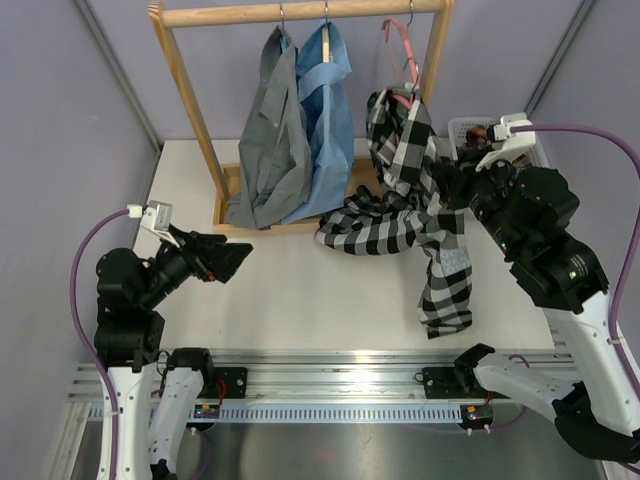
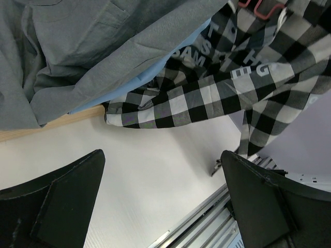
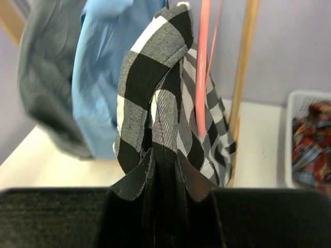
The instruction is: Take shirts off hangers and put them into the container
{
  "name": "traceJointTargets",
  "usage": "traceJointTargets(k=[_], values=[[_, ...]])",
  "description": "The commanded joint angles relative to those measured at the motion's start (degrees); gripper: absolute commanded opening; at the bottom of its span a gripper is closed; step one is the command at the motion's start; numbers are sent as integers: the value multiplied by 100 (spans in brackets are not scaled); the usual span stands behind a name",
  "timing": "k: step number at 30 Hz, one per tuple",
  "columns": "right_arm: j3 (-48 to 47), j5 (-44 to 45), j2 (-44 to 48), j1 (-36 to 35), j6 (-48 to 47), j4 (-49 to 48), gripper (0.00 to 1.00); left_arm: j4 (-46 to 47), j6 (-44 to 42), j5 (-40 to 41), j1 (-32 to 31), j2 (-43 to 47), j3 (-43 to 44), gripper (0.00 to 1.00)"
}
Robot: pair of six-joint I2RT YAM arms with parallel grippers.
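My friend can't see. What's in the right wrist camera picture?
The right claw pinches a fold of the black-and-white checked shirt beside a pink hanger. A grey shirt and a light blue shirt hang behind at left; a white basket stands at right.

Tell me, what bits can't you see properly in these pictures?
1. White basket: in the top view the right arm covers most of it; in the right wrist view the edge cuts it off.
2. Right gripper: right wrist view, its tips are buried in the checked shirt.
3. Pink hanger: right wrist view, top cut off, bottom behind the checked shirt.
4. Grey shirt: right wrist view, blurred.
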State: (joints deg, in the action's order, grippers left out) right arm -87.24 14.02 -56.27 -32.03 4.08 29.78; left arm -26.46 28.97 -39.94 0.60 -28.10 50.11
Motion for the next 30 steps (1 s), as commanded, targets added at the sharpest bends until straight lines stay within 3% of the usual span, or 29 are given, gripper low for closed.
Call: traceJointTargets(k=[1, 6, 10, 16, 19, 22, 28, 30], values=[[14, -953, 362, -22, 453, 701, 0, 237, 91, -163, -16, 41, 148, 99], [479, -1639, 1125, -22, 735, 1494, 0, 509, 293, -285, -16, -29, 192, 99], [770, -1709, 1601, -31, 980, 2039, 0, 1088, 591, -400, -16, -169, 272, 99], [1095, -2561, 1944, -22, 1201, 2269, 0, 2231, 1532, -418, -192, -363, 298, 99], [1271, -2957, 2015, -22, 1192, 2226, 0, 2260, 1594, -59, -507, -442, 456, 99], [1315, -3212, 2067, -22, 1218, 2032, 0, 2338, 1515, 530, -1165, -643, 474, 99], [1385, -3406, 1909, -22, 1236, 1768, 0, 2470, 743, 2472, -3799, -1408, 693, 99], [1385, -3362, 1883, -22, 1236, 1637, 0, 2618, 637, 2989, -4189, -1751, 842, 99]])
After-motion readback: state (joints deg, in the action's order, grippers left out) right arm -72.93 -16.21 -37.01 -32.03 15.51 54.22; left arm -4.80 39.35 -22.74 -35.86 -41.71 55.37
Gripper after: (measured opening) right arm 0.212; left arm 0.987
